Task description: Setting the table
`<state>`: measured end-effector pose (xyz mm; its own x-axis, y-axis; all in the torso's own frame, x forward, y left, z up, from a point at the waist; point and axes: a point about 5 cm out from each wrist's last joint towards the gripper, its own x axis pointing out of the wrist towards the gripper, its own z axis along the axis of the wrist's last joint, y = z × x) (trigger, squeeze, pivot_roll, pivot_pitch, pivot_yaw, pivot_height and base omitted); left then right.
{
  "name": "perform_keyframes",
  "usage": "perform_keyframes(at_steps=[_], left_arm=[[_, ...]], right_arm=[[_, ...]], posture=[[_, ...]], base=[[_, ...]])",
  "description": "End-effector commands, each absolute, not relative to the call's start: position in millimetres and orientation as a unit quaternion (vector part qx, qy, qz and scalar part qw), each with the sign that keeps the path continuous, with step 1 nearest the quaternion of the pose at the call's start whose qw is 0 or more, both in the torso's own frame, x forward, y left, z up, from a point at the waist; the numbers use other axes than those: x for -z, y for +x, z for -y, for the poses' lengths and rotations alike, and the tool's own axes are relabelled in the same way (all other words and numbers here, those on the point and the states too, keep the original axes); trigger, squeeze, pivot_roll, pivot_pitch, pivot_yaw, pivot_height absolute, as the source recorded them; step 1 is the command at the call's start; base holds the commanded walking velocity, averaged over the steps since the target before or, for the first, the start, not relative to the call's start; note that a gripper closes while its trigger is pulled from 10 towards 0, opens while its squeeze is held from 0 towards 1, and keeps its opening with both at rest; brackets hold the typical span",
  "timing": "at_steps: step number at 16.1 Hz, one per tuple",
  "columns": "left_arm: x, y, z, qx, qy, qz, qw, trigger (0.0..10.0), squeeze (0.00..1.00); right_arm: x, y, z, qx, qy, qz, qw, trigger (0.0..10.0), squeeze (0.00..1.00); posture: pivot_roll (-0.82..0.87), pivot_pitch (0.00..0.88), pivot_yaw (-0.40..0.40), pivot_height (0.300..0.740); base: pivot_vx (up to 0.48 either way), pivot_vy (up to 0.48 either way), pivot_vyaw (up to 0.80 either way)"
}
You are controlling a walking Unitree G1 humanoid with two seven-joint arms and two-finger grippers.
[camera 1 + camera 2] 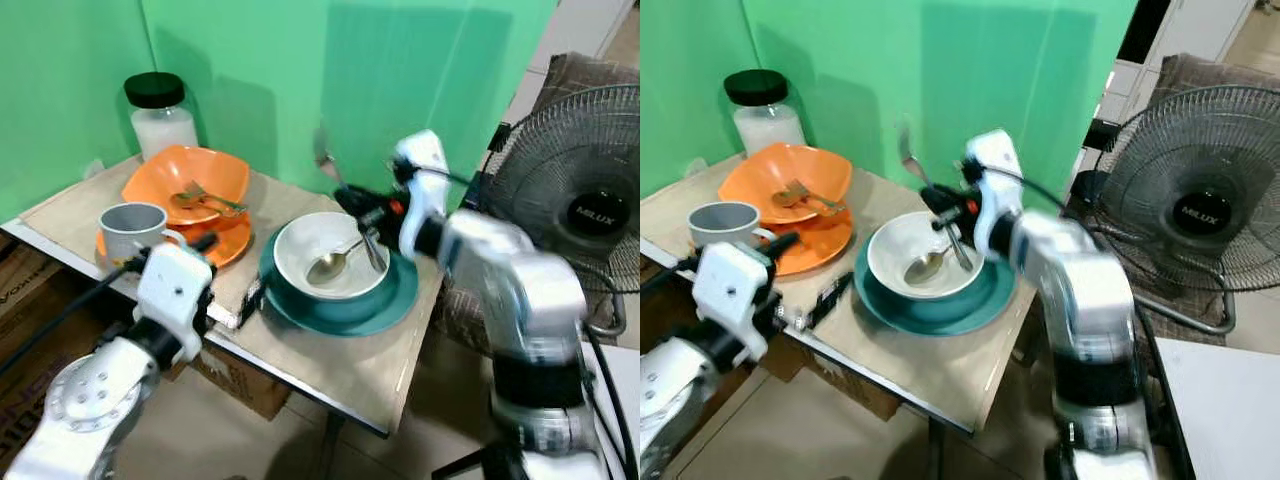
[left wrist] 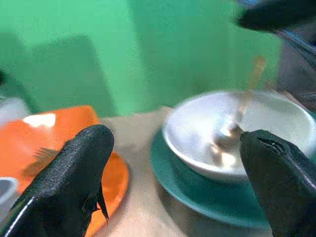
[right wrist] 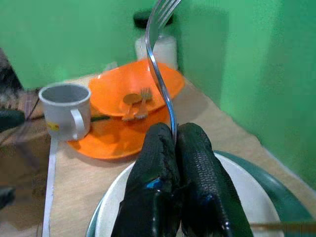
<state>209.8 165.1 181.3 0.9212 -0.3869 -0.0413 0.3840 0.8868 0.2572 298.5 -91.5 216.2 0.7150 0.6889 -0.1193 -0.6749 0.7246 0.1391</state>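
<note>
My right gripper (image 3: 175, 133) is shut on the handle of a silver fork (image 3: 160, 84), tines up, above the far rim of a white bowl (image 1: 300, 250). A spoon (image 1: 335, 262) lies in that bowl, which sits on a teal plate (image 1: 400, 295). My left gripper (image 2: 177, 158) is open and holds nothing. It hovers at the table's front edge, between the teal plate and an orange plate (image 1: 235, 245). An orange bowl (image 1: 215, 170) holding a small fork and spoon rests on the orange plate, with a grey mug (image 1: 130, 230) beside it.
A lidded glass jar (image 1: 160, 115) of white stuff stands at the back left against the green wall. A floor fan (image 1: 580, 190) stands close to the right of the table (image 1: 330, 360). Cardboard boxes sit under the table.
</note>
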Motion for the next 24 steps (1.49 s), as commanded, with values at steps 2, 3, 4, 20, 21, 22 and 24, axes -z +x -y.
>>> perform_keyframes(at_steps=[2, 3, 4, 20, 21, 22, 24], left_arm=[[-187, 210, -160, 0.173, 0.128, 0.023, 0.976, 10.0, 0.00], [-187, 211, -158, 0.166, 0.123, 0.023, 0.978, 10.0, 0.00], [-186, 213, -154, 0.150, 0.122, 0.023, 0.981, 10.0, 0.00], [-189, 226, -150, 0.062, 0.105, 0.023, 0.992, 10.0, 0.00], [-190, 228, -154, 0.056, 0.111, 0.024, 0.992, 10.0, 0.00], [-191, 228, -155, 0.056, 0.115, 0.025, 0.991, 10.0, 0.00], [-191, 227, -156, 0.059, 0.121, 0.021, 0.991, 10.0, 0.00]], right_arm=[[-229, 291, 100, -0.334, 0.074, -0.023, 0.939, 10.0, 0.00], [-228, 286, 101, -0.321, 0.086, -0.015, 0.943, 10.0, 0.00], [-227, 276, 106, -0.295, 0.110, 0.000, 0.949, 10.0, 0.00], [-211, 243, 132, -0.162, 0.108, 0.002, 0.981, 10.0, 0.00], [-209, 245, 133, -0.159, 0.104, 0.000, 0.982, 10.0, 0.00], [-208, 245, 133, -0.156, 0.106, -0.002, 0.982, 10.0, 0.00], [-208, 246, 131, -0.159, 0.102, -0.009, 0.982, 10.0, 0.00]], posture=[[-0.07, 0.000, -0.035, 0.740], [-0.06, 0.000, -0.033, 0.740], [-0.07, 0.000, -0.030, 0.740], [-0.08, 0.000, -0.019, 0.740], [-0.08, 0.000, -0.018, 0.740], [-0.08, 0.000, -0.017, 0.740], [-0.08, 0.000, -0.020, 0.740]], base=[[0.000, 0.000, 0.00], [0.000, 0.000, 0.00], [0.000, 0.000, -0.80], [0.000, 0.000, -0.80], [0.000, 0.000, -0.80], [0.000, 0.000, -0.80], [0.000, 0.000, -0.80]])
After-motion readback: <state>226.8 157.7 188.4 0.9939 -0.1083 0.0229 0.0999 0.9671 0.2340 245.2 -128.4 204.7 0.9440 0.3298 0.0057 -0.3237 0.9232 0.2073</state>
